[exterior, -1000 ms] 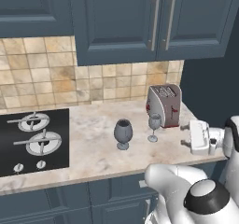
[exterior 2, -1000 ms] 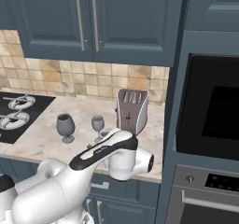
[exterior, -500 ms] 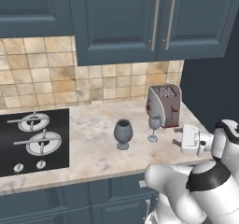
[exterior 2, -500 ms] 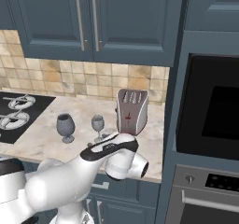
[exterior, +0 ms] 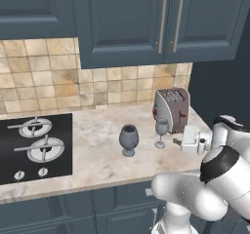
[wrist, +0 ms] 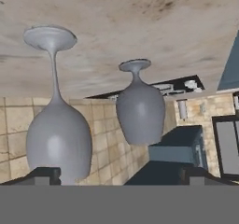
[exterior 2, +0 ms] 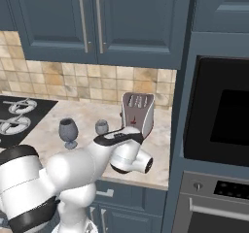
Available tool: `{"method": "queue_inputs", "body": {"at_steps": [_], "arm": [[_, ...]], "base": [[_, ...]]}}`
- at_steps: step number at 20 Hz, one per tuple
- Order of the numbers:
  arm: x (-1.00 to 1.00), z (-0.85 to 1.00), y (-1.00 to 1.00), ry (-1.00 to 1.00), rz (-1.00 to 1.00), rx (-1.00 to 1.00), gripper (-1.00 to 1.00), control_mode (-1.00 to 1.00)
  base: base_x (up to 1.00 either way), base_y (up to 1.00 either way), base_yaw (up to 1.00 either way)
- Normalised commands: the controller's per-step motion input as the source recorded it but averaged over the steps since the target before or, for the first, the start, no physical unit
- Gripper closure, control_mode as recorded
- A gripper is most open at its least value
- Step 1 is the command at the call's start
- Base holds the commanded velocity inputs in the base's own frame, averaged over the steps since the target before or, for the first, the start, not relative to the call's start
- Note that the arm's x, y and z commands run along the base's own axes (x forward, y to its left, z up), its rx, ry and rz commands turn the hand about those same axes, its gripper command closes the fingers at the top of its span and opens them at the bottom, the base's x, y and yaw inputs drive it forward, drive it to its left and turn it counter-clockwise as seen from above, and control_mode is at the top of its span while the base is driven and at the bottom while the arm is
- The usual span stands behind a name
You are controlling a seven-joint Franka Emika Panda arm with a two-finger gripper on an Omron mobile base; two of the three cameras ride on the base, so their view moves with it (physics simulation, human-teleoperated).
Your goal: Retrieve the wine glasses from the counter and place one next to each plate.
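On the beige counter (exterior: 97,155) stand a dark grey goblet (exterior: 129,138) and, to its right, a slimmer grey glass (exterior: 161,128). My gripper (exterior: 177,141) hovers low over the counter just right of the slimmer glass, open and pointing at it, with nothing held. The hand view is rolled upside down: the slimmer glass (wrist: 58,139) looms near on the left, close to my left fingertip (wrist: 44,174), and the goblet (wrist: 140,112) stands farther off. My gripper (wrist: 122,174) is wide open there. From the right base view I see the goblet (exterior 2: 68,130) and the slimmer glass (exterior 2: 101,126). The plates are out of view.
A silver toaster (exterior: 172,108) stands against the tile backsplash just behind my hand. The black gas hob (exterior: 34,147) is set into the counter at the left. Dark blue wall cabinets (exterior: 146,23) hang above, and an oven column (exterior 2: 219,130) closes the counter's right end.
My hand has slid left along the counter toward the slimmer glass, and the elbow has swung higher. Both glasses stand as before.
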Motion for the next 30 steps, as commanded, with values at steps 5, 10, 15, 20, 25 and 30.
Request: {"method": "queue_inputs", "body": {"at_steps": [5, 10, 15, 20, 25, 30], "arm": [[0.24, -0.13, 0.0, 0.0, 0.0, 0.0, -1.0, -1.0], [0.23, -0.2, 0.0, 0.01, 0.0, 0.0, -1.0, -1.0], [0.1, -0.24, 0.0, 0.0, 0.0, 0.0, -1.0, -1.0], [0.17, -0.29, 0.0, 0.01, -0.01, 0.0, -1.0, -1.0], [0.36, -0.35, 0.0, 0.04, -0.01, 0.0, -1.0, -1.0], [0.3, -0.17, 0.0, 0.0, -0.01, 0.0, -1.0, -1.0]], "base": [[0.0, 0.0, 0.0], [0.0, 0.0, 0.0], [0.0, 0.0, 0.0], [0.0, 0.0, 0.0], [0.0, 0.0, 0.0], [0.0, 0.0, 0.0]]}}
